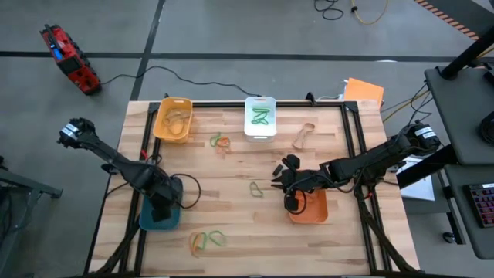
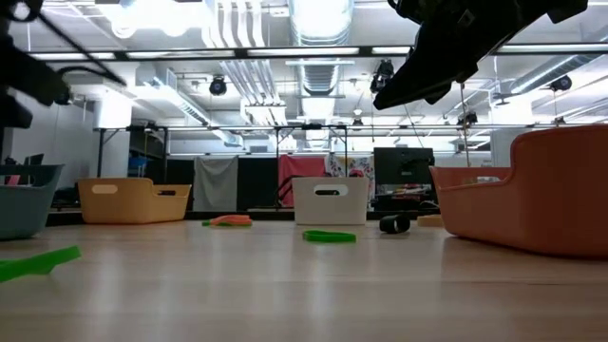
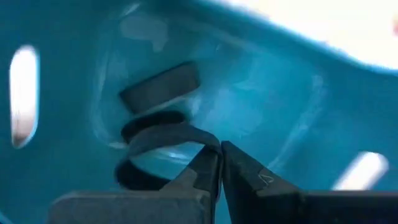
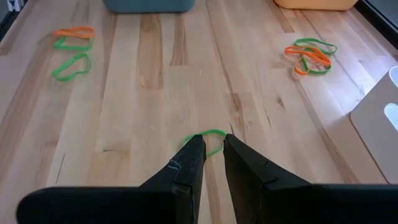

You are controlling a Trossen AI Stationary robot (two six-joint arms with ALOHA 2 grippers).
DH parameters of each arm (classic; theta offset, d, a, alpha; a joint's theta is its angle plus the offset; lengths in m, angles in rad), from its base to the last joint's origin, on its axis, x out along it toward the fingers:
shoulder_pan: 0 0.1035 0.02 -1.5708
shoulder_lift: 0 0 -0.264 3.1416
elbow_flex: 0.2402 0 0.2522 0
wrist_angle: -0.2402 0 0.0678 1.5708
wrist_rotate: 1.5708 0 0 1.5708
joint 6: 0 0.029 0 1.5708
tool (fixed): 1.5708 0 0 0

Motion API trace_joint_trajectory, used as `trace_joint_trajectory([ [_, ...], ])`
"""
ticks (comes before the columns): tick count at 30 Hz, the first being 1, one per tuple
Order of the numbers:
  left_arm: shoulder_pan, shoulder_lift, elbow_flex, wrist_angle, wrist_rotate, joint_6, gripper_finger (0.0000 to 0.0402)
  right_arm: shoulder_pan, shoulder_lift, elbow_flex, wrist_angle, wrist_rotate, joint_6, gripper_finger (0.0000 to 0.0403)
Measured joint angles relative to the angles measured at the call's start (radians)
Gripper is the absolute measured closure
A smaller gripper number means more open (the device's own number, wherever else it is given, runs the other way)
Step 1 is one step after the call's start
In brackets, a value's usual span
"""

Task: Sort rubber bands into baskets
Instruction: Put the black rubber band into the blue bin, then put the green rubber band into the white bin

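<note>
My left gripper (image 3: 219, 149) hangs over the teal-blue basket (image 1: 147, 220), pointing down into it, shut on a black rubber band (image 3: 163, 134). Other black bands (image 3: 159, 87) lie on the basket's floor. My right gripper (image 4: 213, 142) hovers by the orange basket's (image 1: 316, 210) left rim with a narrow gap between its fingers and nothing in it. A green band (image 4: 210, 134) lies flat on the table just beyond its tips. The yellow basket (image 1: 173, 120) holds tan bands and the white basket (image 1: 260, 117) holds green ones. My left gripper pinches one end of the black band's loop (image 3: 200, 142) between its two fingertips, coming from above. The rest of the loop trails off to one side inside the teal-blue basket. Whether it rests on the basket's floor I cannot tell.
Loose bands lie on the wooden table: an orange and green pair (image 1: 220, 141) near the white basket, a tan one (image 1: 303, 135) at the far right, a green and orange cluster (image 1: 207, 241) near the front edge. A black frame (image 1: 351, 131) rims the table.
</note>
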Motion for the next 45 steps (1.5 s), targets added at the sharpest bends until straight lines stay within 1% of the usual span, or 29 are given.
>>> trace_joint_trajectory([
  [4,0.0,0.0,-0.031,0.0,0.007,-0.034,0.0378,0.0,0.0,0.0,0.0,0.0,0.0,0.0346],
  [7,0.0,0.0,-0.034,0.002,0.007,-0.037,0.0355,0.0,0.0,0.0,0.0,0.0,0.002,0.0346],
  [12,0.0,0.001,-0.007,0.001,0.006,-0.045,0.0305,0.0,0.0,0.0,0.001,0.0,0.011,0.0346],
  [15,0.0,0.001,0.02,-0.002,0.006,-0.045,0.0282,0.0,0.0,0.0,0.001,0.0,0.011,0.0346],
  [18,0.0,0.001,0.049,-0.002,0.005,-0.045,0.0271,0.0,0.0,0.0,0.002,0.0,0.011,0.0346],
  [21,0.0,0.001,0.085,-0.002,-0.005,-0.045,0.027,0.0,0.0,0.0,0.008,0.0,0.023,0.0346],
  [23,0.0,0.001,0.117,-0.001,-0.051,-0.039,0.0272,0.0,0.0,0.0,0.012,-0.001,0.037,0.0346],
  [28,-0.005,0.001,0.209,0.045,-0.24,0.025,0.0278,0.01,0.0,0.0,0.072,-0.003,0.038,0.0346],
  [32,-0.022,0.011,0.265,0.143,-0.374,0.146,0.0279,0.031,0.0,0.003,0.147,-0.003,0.036,0.0346],
  [36,-0.041,0.042,0.303,0.179,-0.498,0.245,0.0279,0.054,0.021,0.022,0.203,-0.003,0.036,0.0346],
  [38,-0.045,0.063,0.317,0.179,-0.537,0.284,0.0279,0.07,0.049,0.049,0.206,-0.003,0.036,0.0346],
  [40,-0.045,0.084,0.322,0.179,-0.555,0.323,0.0279,0.091,0.094,0.091,0.211,-0.002,0.029,0.0346],
  [43,-0.045,0.108,0.319,0.177,-0.555,0.36,0.0279,0.122,0.174,0.17,0.208,-0.003,0.008,0.0346],
  [45,-0.051,0.122,0.315,0.173,-0.555,0.37,0.0279,0.138,0.232,0.237,0.174,-0.003,0.003,0.0346],
])
